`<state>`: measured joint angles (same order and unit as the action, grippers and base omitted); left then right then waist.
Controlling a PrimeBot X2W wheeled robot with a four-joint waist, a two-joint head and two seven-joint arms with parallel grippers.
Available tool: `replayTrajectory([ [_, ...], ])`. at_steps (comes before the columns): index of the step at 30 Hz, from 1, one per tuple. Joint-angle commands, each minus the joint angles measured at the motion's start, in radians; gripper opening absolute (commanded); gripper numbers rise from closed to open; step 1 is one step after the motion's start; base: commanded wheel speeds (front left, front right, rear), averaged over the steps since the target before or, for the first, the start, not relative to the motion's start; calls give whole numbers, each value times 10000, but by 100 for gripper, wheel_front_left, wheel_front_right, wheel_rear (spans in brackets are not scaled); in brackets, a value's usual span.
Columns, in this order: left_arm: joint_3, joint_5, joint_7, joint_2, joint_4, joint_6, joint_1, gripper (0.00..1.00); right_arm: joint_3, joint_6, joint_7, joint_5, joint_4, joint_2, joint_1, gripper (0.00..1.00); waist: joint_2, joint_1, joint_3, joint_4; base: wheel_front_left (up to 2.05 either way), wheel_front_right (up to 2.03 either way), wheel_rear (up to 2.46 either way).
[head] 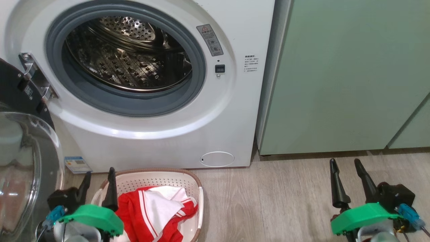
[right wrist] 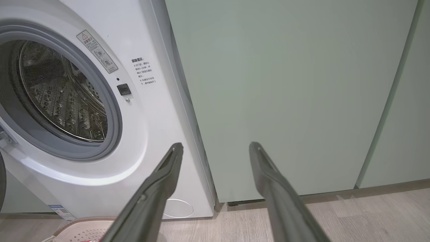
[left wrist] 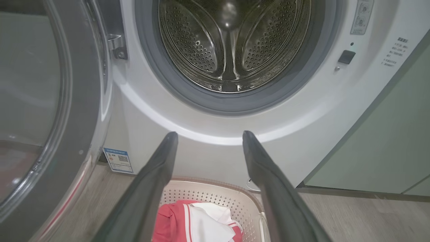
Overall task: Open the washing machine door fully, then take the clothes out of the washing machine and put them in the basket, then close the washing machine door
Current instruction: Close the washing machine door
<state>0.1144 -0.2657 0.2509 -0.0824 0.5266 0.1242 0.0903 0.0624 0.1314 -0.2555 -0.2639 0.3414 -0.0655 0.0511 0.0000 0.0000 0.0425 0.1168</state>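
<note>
Clothes (head: 151, 211) lie in the basket (head: 201, 205) on the floor (head: 285, 195) before the washing machine (head: 235, 33); we find the drum (head: 134, 60) empty. Only closing the open washing machine door (head: 20, 161) remains. Left gripper (head: 99, 171) and right gripper (head: 345, 161): fingers apart, empty.

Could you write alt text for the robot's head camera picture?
A white front-loading washing machine stands with its glossy black round door swung open at left and steel drum empty; a red-and-white garment lies in a cream perforated plastic basket on the floor below. The robot's left hand and right hand hover open and empty.
</note>
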Motion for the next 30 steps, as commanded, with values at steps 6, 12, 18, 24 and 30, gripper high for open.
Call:
replayTrajectory([
  [6, 405, 232, 108, -107, -246, 43, 363, 100, 168, -7, -63, 65, -335, 48, 143, 100, 0, 0, 23, -27, 0, 0, 0],
  [12, 411, 320, 108, -151, -132, 51, 430, 100, 171, -7, -63, 40, -311, 68, 147, 100, 0, 0, 16, -52, 0, 0, 0],
  [18, 450, 422, 108, -188, -158, 55, 475, 100, 174, -7, -63, 15, -280, 85, 155, 100, 0, 0, -21, -49, -20, 20, 0],
  [24, 443, 450, 109, -204, -114, 59, 504, 100, 177, -7, -63, -21, -252, 95, 137, 100, 0, 0, -44, -31, -116, 116, 0],
  [30, 469, 428, 109, -271, -103, 62, 515, 100, 200, -7, -63, -28, -226, 102, 102, 100, 0, 0, -54, -25, -194, 194, 0],
])
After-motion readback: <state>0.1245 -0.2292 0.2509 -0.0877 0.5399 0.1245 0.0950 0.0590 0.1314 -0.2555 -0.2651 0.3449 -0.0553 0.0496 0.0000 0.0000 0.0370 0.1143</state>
